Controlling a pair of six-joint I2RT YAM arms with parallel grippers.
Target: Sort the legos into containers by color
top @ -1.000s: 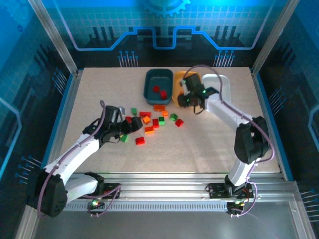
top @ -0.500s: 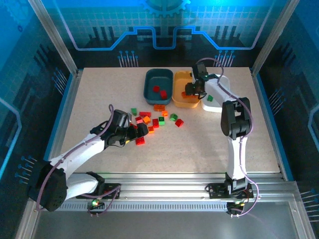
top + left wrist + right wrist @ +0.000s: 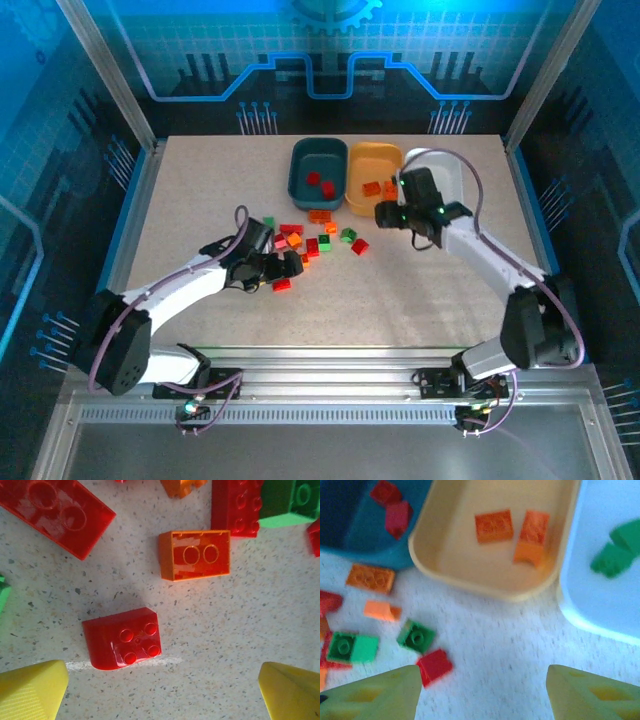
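Legos [image 3: 310, 240] lay in a loose pile on the table [image 3: 200, 190] in the overhead view, just short of the three containers at the far side: teal tray [image 3: 310, 158], orange tray [image 3: 365, 160], white tray [image 3: 450, 175]. Your left gripper [image 3: 290, 265] hung at the pile's near-left edge, with a lone red brick [image 3: 282, 285] just beside it. Your right gripper [image 3: 388, 213] hovered over bare table by the orange tray's near rim, apart from the pile. I'd judge the left arm the nearer one to the unsorted pieces.

At the left wrist, you had the jaws spread wide, yellow fingertips [image 3: 32, 690] in the bottom corners and nothing between them. A round-edged red brick [image 3: 122, 645] lay studs-up just ahead of the tips, nearer the left-hand finger. Its long axis ran roughly across the view (along the closing line, not across it). An orange brick [image 3: 195, 555] sat beyond it, apart. You would likely need to advance and shift toward that side before closing.

At the right wrist, the fingers [image 3: 370, 695] stood well apart and empty. Two orange bricks [image 3: 493, 526] lay in the orange tray straight ahead, red ones [image 3: 392, 505] in the teal tray, green ones [image 3: 615, 550] in the white tray. The nearest loose piece, a small red brick [image 3: 435, 666], lay just ahead of the left-hand finger.
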